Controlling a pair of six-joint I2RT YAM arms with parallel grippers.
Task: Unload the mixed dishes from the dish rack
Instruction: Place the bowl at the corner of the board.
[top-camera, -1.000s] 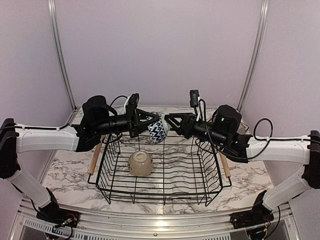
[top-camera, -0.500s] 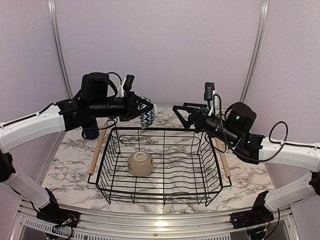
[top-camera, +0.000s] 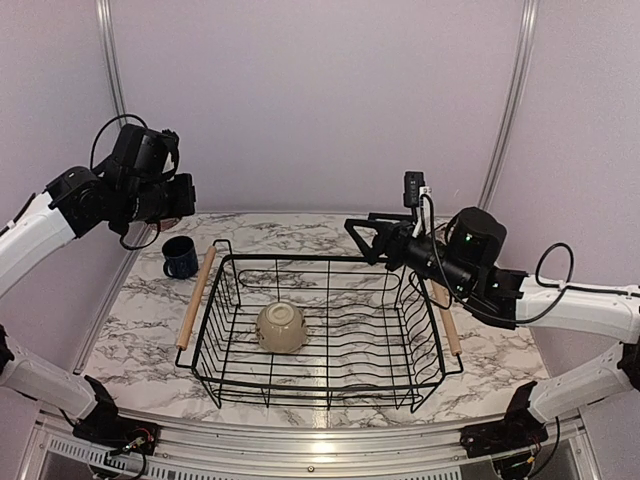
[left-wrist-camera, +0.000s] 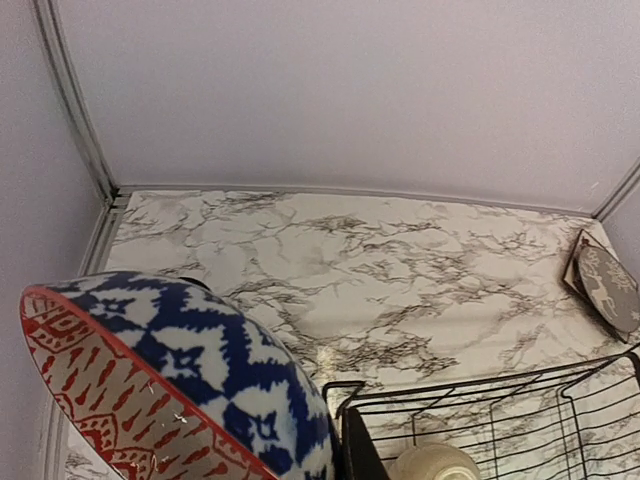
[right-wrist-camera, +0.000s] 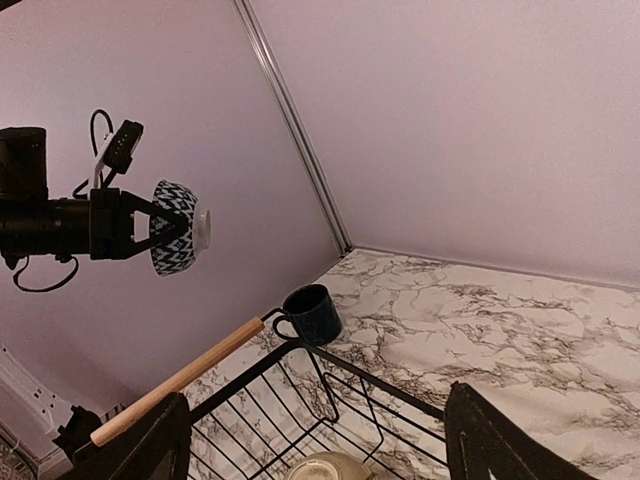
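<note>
Noted left gripper (right-wrist-camera: 148, 226) clamped on small blue-and-white patterned bowl (right-wrist-camera: 178, 227), tipped on its side, high over worktop's left edge. Noted right gripper (top-camera: 365, 238) with fingers spread apart above far right rim of dish rack (top-camera: 310, 404). Found beige bowl (top-camera: 281, 327) inside rack at mid-worktop, dark blue mug (top-camera: 181, 257) upright near far-left corner, round grey plate (left-wrist-camera: 605, 285) by far-right corner.

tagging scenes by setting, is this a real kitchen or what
Probably a robot test cell, not a kitchen: plain panels in aluminium framing, a marble-look tabletop, and two robot arms flanking a dish rack.
</note>
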